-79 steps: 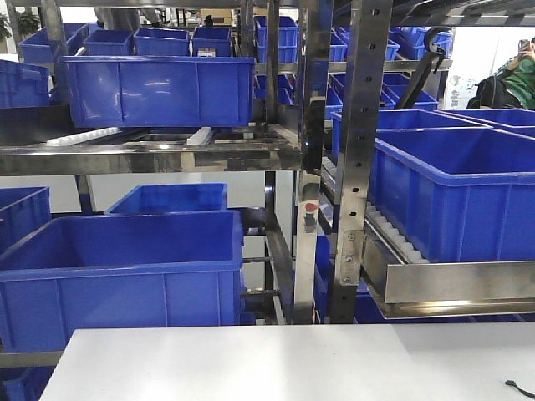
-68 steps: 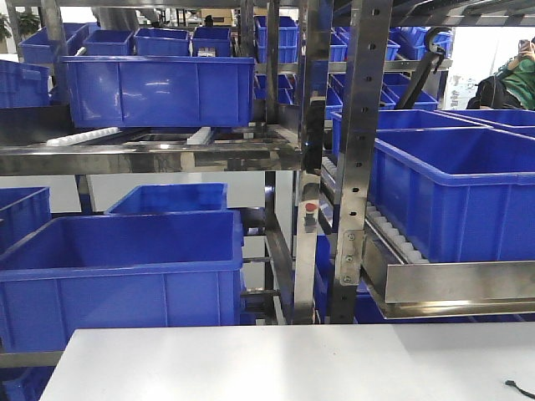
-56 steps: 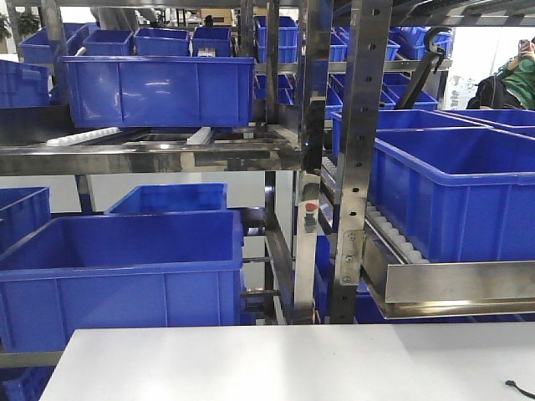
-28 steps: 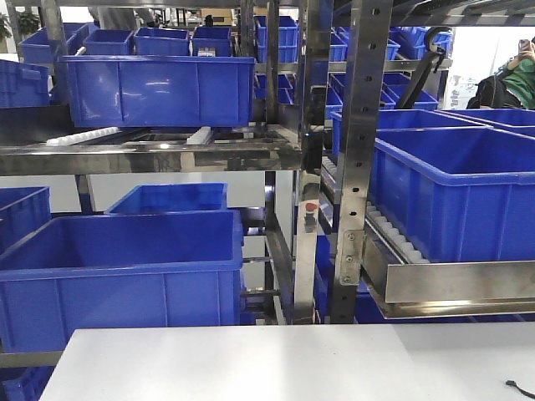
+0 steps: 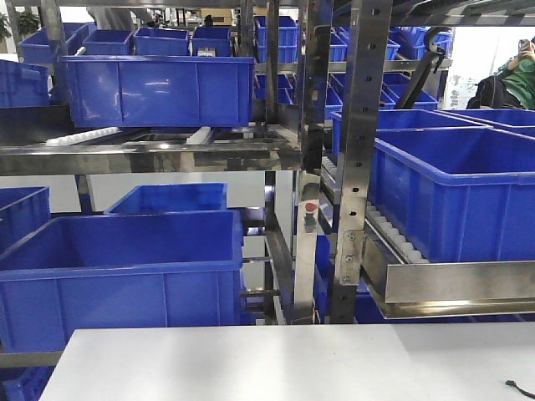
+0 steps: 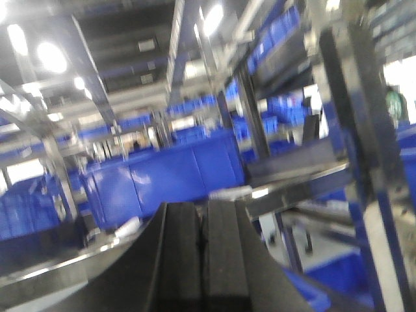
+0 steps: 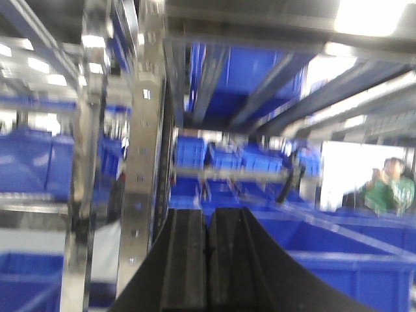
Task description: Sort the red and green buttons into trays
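So left hand (image 6: 203, 260) and right hand (image 7: 207, 260) are both clenched empty, aimed at shelving (image 5: 359, 125) beyond the desk (image 5: 292, 363). No buttons or trays visible on the desk; I'd tilt down first.

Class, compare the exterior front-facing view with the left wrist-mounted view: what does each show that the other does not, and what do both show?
Only the front view shows the white tabletop, a black cable end at its right edge, and a small red-capped part on a steel upright. Only the wrist view shows the left gripper, its two black fingers pressed together, and bright ceiling lights. Both show blue crates on steel racking, though the wrist view is blurred.
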